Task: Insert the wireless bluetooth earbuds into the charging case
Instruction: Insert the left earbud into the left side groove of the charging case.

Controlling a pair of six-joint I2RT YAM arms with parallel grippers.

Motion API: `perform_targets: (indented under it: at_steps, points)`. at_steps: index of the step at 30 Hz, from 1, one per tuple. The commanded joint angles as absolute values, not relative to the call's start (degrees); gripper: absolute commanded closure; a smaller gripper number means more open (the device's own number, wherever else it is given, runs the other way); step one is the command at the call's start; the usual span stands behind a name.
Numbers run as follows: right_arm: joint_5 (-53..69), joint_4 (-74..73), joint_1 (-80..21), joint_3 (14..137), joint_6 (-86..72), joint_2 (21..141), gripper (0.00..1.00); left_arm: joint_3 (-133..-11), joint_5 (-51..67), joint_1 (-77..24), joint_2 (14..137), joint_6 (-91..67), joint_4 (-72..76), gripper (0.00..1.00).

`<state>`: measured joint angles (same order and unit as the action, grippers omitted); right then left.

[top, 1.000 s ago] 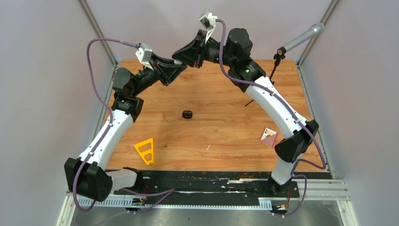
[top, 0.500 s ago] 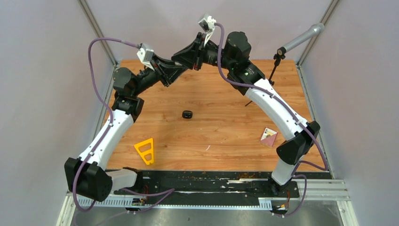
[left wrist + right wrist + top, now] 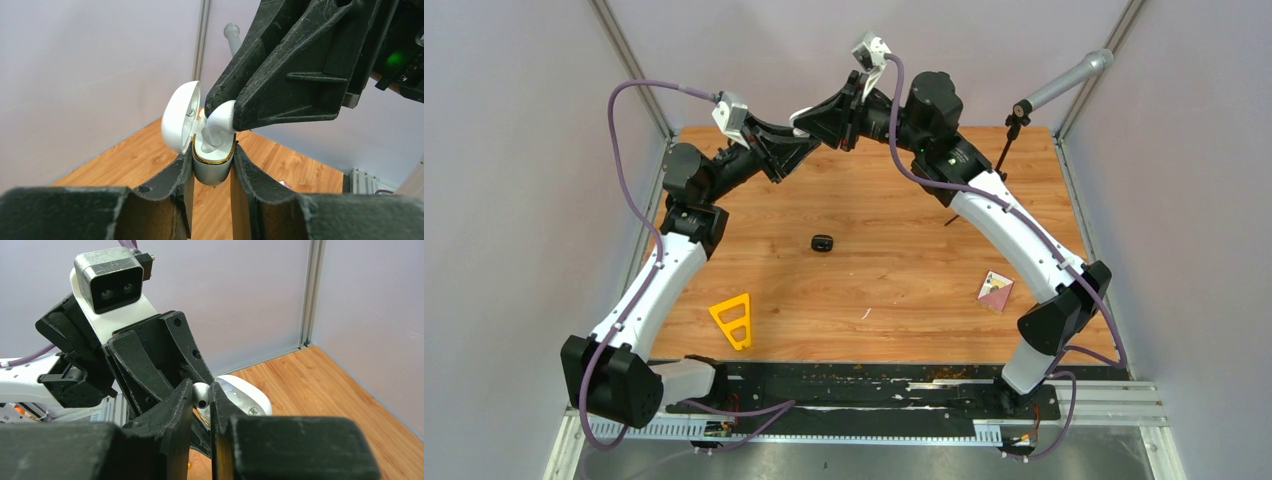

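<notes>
Clamped upright between the fingers of the left gripper (image 3: 212,156): a white charging case (image 3: 212,175), gold-rimmed at the mouth. Lid (image 3: 181,115) swung open, standing up from the hinge side just past the left-hand finger in the left wrist view. Fingers pressed against both flanks of the case body, no gap on either side.

Pinched in the right gripper (image 3: 200,386), jaws nearly together: a white earbud (image 3: 201,397), its rounded head showing between the two fingertips. Reaching in from above and across the left gripper, with the right one's tips directly over the open mouth. Lower end of the earbud down inside the case's well, head above the gold rim. Whether seated on the bottom of the well: cannot tell.

Both held high, tip to tip, over the far side of the wooden table (image 3: 904,270).

Well below the two grippers and nearer the arm bases, alone mid-table: a small black pebble-like case (image 3: 822,242), too small to tell whether lidded shut. Farther toward the left arm's base, a yellow triangular piece (image 3: 733,320). Toward the right arm's base, a small pink-and-white card (image 3: 995,290). Between those two, lying flat, a thin white sliver (image 3: 865,313). Out to the right of the right gripper, beyond its arm, a grey microphone (image 3: 1069,82) on a thin black stand.
</notes>
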<state>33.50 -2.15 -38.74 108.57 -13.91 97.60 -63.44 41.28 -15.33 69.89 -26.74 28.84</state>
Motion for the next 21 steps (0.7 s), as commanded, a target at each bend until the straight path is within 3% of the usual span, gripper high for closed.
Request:
perform_targets:
  at_steps: [1, 21]
  points:
    - [33.0, -0.5, -39.6, 109.6, -15.3, 97.5, 0.87, -66.3, 41.1, -15.1, 68.3, -27.0, 32.2, 1.0]
    - [31.5, 1.9, -40.4, 110.3, -16.2, 99.0, 0.87, -66.7, 41.6, -15.1, 68.3, -27.1, 32.4, 1.0]
